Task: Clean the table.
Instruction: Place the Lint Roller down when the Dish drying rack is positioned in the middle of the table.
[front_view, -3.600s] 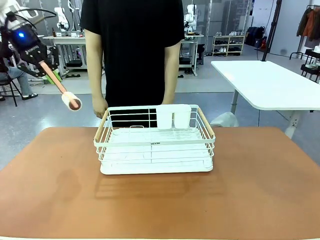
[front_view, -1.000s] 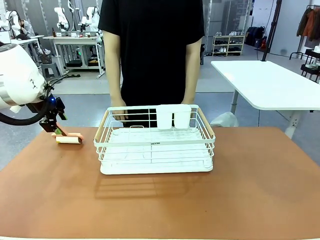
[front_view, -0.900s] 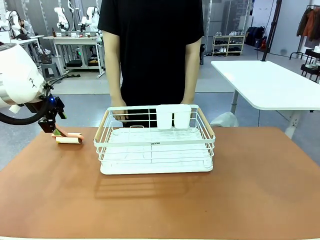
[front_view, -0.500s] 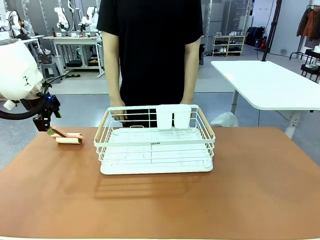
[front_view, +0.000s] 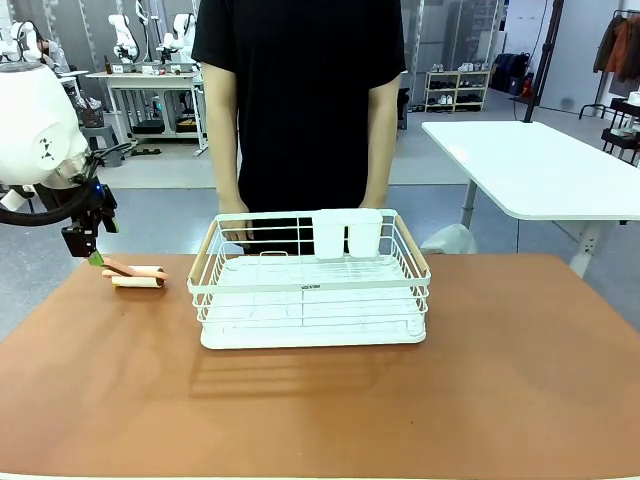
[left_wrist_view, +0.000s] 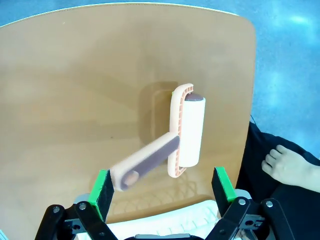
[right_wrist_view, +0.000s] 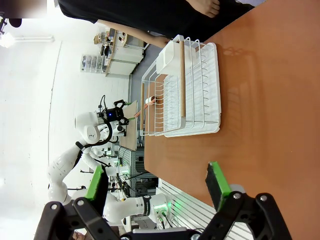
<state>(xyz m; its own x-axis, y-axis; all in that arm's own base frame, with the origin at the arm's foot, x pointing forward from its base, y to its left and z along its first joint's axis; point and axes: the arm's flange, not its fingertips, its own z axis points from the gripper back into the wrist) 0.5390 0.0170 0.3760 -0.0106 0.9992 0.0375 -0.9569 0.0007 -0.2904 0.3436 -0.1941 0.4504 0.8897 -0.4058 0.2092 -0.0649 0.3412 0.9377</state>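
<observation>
Looking across from the front camera, the table (front_view: 300, 410) stretched wide and terracotta, and a white wire rack (front_view: 311, 280) with wooden handles sat in its middle toward the far edge. Two white cups (front_view: 346, 233) stood at the rack's back rail. A person in a black shirt (front_view: 300, 100) waited right behind it, one hand (front_view: 231, 228) low by the rack's far left corner. Over at the far left of the tabletop a lint roller (front_view: 133, 275) lay with its handle still tilted up, and the left gripper (front_view: 88, 248) hung just above its handle end, jaws apart, gripping nothing. A white-topped table (front_view: 540, 165) stood off to the right, well clear.

Down the left wrist camera, the green pads (left_wrist_view: 102, 187) stood spread wide, and the roller (left_wrist_view: 187, 131) rested on the table (left_wrist_view: 75, 75) between and beyond them, its handle (left_wrist_view: 145, 162) pointing back toward the fingers without touching either. The person's hand (left_wrist_view: 289, 165) showed past the table edge.

From the right wrist camera, rolled sideways, the right gripper (right_wrist_view: 157, 189) was wide open and empty above bare tabletop (right_wrist_view: 270, 125), with the rack (right_wrist_view: 185, 90) well ahead of it.
</observation>
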